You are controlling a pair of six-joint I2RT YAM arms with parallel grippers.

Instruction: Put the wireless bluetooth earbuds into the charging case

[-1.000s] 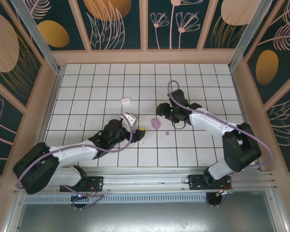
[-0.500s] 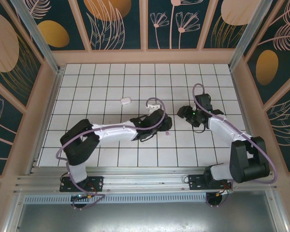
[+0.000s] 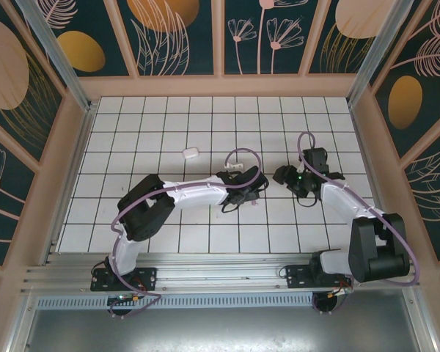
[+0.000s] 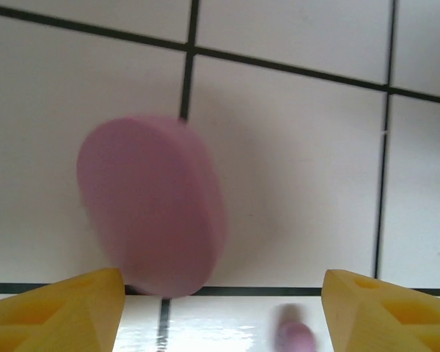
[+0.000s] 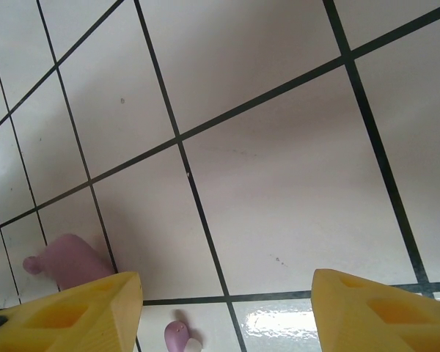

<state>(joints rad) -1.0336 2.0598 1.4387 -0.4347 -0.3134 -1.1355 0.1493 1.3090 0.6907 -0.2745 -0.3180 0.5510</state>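
Note:
My left gripper point(image 4: 224, 315) is open, its yellow fingertips point(image 4: 59, 308) set wide apart low over the tiles. The purple charging case point(image 4: 150, 235) lies just ahead of the left fingertip, blurred. A small purple earbud point(image 4: 293, 337) sits between the fingertips, nearer the right one. In the top view the left gripper point(image 3: 248, 189) covers the case, and the earbud point(image 3: 254, 202) lies by it. My right gripper point(image 3: 284, 176) is to the right. It point(image 5: 226, 312) is open over bare tile, with a purple earbud point(image 5: 177, 336) near its left fingertip.
A white case point(image 3: 190, 152) lies on the tiles to the back left of the grippers. In the right wrist view a larger purple shape point(image 5: 70, 260) shows past the left finger. Wooden walls point(image 3: 73, 147) bound the tiled floor on three sides.
The left arm has swung right, bringing its gripper from the left of the purple case to over it. The right gripper has drawn back to the right, away from the case.

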